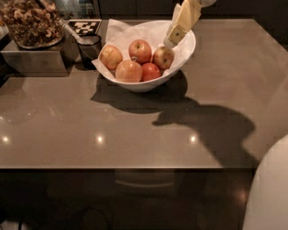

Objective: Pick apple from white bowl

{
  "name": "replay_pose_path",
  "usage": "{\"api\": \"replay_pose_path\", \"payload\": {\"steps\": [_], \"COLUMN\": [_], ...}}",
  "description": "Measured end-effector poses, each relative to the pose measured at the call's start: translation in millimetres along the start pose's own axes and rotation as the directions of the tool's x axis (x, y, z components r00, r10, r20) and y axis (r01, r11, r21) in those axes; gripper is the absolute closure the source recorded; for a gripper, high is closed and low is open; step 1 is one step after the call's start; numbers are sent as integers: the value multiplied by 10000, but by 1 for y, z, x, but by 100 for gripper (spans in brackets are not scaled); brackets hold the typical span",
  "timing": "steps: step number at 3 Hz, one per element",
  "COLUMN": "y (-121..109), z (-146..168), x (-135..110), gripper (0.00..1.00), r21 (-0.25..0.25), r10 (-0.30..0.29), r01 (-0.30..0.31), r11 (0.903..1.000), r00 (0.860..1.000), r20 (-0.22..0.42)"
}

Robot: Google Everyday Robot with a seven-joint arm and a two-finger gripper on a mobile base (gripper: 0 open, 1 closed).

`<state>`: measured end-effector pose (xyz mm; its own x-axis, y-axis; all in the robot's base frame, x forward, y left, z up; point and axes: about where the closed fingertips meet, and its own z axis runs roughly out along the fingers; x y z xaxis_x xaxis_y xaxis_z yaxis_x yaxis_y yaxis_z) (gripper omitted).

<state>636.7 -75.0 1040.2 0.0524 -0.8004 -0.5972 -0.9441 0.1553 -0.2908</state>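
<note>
The gripper (171, 40) hangs over the right inner side of the white bowl (139, 85) — whether it is spread or pressed together, I cannot tell. Just beneath its tip lies the apple (163, 57), yellow with a brownish blush, on crumpled paper (118, 32) — a smaller red apple (150, 71) sits beside it, nearer the camera

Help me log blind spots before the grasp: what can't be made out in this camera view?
Camera view:
Hand, over the white bowl beside the rightmost apple: contact unclear; arm cut by the top edge.
Bowl floor: hidden by apples and paper.
Jar, left: cropped by the frame edge.
Pale shape, bottom right: cropped, unidentifiable.
</note>
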Motion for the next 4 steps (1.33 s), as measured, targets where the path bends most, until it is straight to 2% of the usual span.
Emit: {"api": "replay_pose_path", "payload": {"steps": [1,2,3,4], "y": [-2,-2,-8,-20], "z": [31,31,48,86], "x": [12,12,21,37], "gripper": [0,0,0,0], "r21": [341,341,118,-347], "r10": [3,5,246,512], "r01": [16,15,-240,-537], "r11": [9994,9994,9996,9980], "r00": [9984,9984,9977,9963], "r20": [-568,-567,-630,-695]}}
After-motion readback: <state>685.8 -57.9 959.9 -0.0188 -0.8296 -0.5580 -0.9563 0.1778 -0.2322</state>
